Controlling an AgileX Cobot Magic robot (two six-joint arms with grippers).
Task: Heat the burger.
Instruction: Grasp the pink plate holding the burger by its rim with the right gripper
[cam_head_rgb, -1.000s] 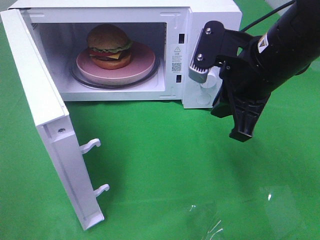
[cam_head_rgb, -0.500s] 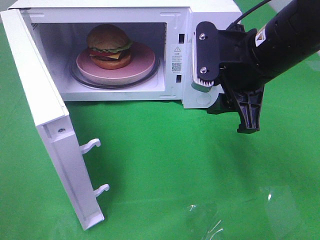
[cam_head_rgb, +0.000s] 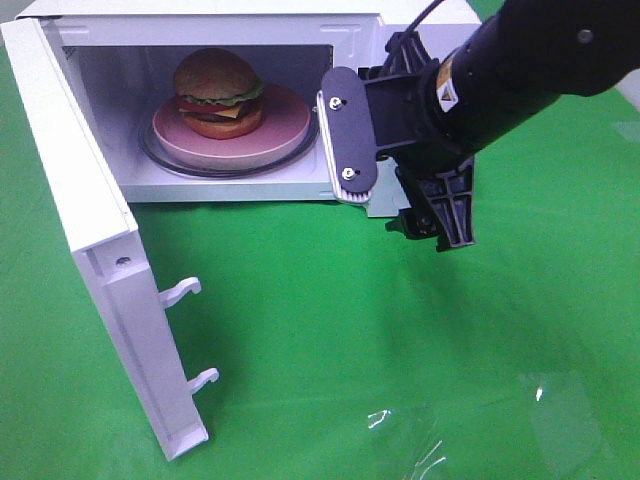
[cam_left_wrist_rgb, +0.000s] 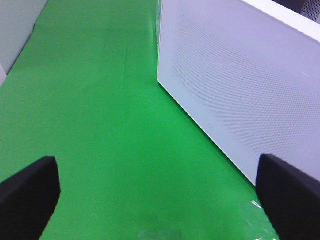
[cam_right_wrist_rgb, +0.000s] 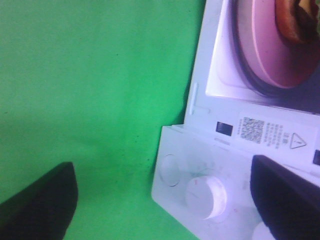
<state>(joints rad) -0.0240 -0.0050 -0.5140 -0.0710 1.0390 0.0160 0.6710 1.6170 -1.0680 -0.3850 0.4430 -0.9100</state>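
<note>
Looking over the green surface (cam_head_rgb: 400, 350), we see the burger (cam_head_rgb: 218, 92), glossy bun over lettuce, on a pink plate (cam_head_rgb: 290, 120) inside the microwave (cam_head_rgb: 100, 270); left fingers (cam_left_wrist_rgb: 30, 195) and right fingers (cam_right_wrist_rgb: 40, 200) gape wide.

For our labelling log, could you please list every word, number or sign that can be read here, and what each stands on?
No word or number is legible.
Sticker on the microwave front: a QR code and a warning triangle; the print between them is too blurred to read.
Yellow label on the right arm: too small to read.
</note>
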